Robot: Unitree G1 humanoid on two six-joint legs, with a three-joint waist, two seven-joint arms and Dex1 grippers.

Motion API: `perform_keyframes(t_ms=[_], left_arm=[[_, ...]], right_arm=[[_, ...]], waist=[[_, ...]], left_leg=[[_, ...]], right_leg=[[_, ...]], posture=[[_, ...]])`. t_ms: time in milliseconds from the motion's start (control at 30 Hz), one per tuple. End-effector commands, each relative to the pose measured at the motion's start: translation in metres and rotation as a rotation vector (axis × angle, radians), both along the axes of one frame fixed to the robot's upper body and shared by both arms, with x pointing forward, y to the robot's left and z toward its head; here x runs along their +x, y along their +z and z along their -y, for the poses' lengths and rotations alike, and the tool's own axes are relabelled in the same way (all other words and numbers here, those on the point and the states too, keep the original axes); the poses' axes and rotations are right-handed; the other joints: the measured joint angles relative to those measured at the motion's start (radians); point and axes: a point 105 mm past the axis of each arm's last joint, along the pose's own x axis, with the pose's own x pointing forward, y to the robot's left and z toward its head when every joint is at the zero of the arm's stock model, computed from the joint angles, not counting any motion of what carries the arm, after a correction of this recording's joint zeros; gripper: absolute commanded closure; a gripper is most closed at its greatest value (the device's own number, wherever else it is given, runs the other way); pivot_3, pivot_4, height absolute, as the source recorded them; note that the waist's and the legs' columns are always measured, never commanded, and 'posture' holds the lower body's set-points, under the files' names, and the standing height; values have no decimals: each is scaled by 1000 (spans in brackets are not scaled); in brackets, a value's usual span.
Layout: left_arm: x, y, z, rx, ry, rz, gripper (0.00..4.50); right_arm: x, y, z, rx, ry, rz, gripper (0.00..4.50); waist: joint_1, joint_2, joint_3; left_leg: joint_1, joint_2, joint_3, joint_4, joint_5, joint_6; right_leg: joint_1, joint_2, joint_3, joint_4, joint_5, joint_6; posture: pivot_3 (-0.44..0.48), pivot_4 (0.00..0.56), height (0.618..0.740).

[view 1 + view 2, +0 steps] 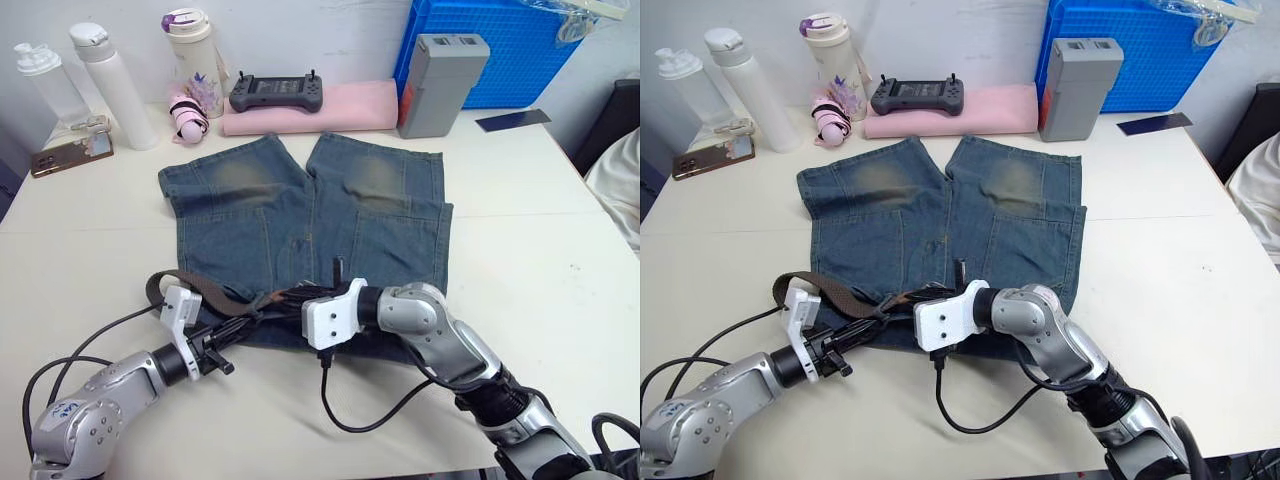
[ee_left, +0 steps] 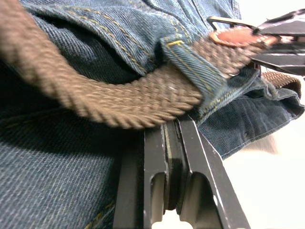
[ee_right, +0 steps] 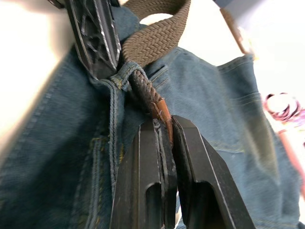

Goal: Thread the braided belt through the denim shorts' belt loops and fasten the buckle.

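In the middle of the pale surface [image 1: 540, 250] the denim shorts [image 1: 300, 215] lie flat, legs pointing away and waistband toward the robot, with the braided belt [image 1: 830, 290] bunched at that waistband. Threading looks under way but far from finished: in the left wrist view the strap passes under one of the belt loops [image 2: 190, 67], and its brown leather end [image 2: 236, 37] sticks out just past that loop. How many other loops are already filled cannot be told, since the arms cover much of the waistband. Part of the strap curls free in an arc off the left side of the shorts.

The left claw [image 1: 222, 352] has its fingers pressed together right below the strap at the loop (whether any cloth is pinched between them is unclear). The right claw [image 3: 164, 125] is clamped on the belt's leather end, seemingly ready to draw it onward. A thin metal frame [image 2: 224, 20] beyond that end may be the buckle, and it is judged not yet fastened.
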Motion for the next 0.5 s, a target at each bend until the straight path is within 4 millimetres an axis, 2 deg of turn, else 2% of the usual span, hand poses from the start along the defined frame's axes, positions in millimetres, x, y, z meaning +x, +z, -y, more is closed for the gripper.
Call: perform_keyframes(t_ms=[33, 300, 500], left_arm=[[-2, -13, 2, 10, 0, -47, 4305], [0, -15, 0, 10, 10, -46, 4305], [1, -16, -2, 17, 16, -44, 4305]], right_arm=[[-9, 23, 5, 18, 6, -4, 4500], [-14, 43, 35, -22, -93, -48, 4500], [-14, 56, 46, -11, -146, -59, 4500]], waist=[[1, 0, 0], [8, 0, 0], [9, 0, 0]], left_leg=[[0, 0, 0, 0, 0, 0], [0, -1, 0, 0, 0, 0], [0, -1, 0, 0, 0, 0]], right_leg=[[0, 0, 0, 0, 0, 0], [0, 0, 0, 0, 0, 0], [0, 0, 0, -1, 0, 0]], posture=[[0, 150, 740], [0, 150, 740], [0, 150, 740]])
